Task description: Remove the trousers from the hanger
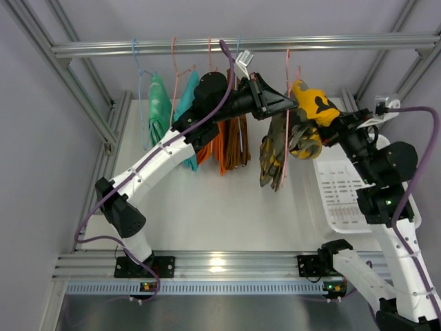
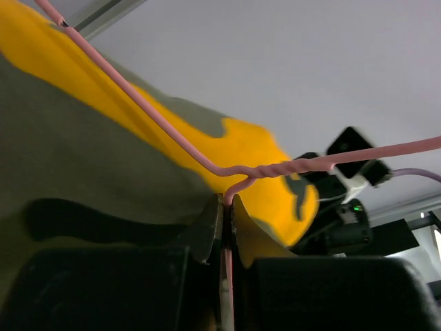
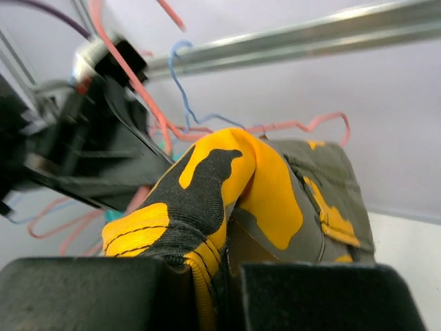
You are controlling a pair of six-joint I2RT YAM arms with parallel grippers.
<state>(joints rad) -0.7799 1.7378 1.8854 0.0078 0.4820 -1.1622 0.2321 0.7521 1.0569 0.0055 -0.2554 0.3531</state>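
Nearest, low in the overhead view, the pale tabletop (image 1: 227, 207) carries one white basket (image 1: 341, 196) at the lower right. Two arms rise from its near edge: the left arm (image 1: 148, 165) slants up toward the upper middle, and the right arm (image 1: 386, 200) climbs the right side.

Further up, the right gripper (image 1: 329, 118) is clenched on the yellow-and-dark trousers (image 1: 306, 103) (its wrist view shows the cloth pinched between both fingers). One bunch of them is held up at the upper right, while the rest droops over the pink hanger (image 1: 288, 69). Just left of it, the left gripper (image 1: 288, 103) is closed tight on that hanger's wire, below its twisted neck.

Behind the left arm hang four more pairs, side by side toward the upper left: brown trousers (image 1: 241, 141), orange trousers (image 1: 222, 148), teal trousers (image 1: 186, 93) and green trousers (image 1: 158, 103). That makes five pairs in all.

Farthest back, one metal rail (image 1: 331, 43) runs across the top of the frame, with five hanger hooks over it: three pink and two blue.
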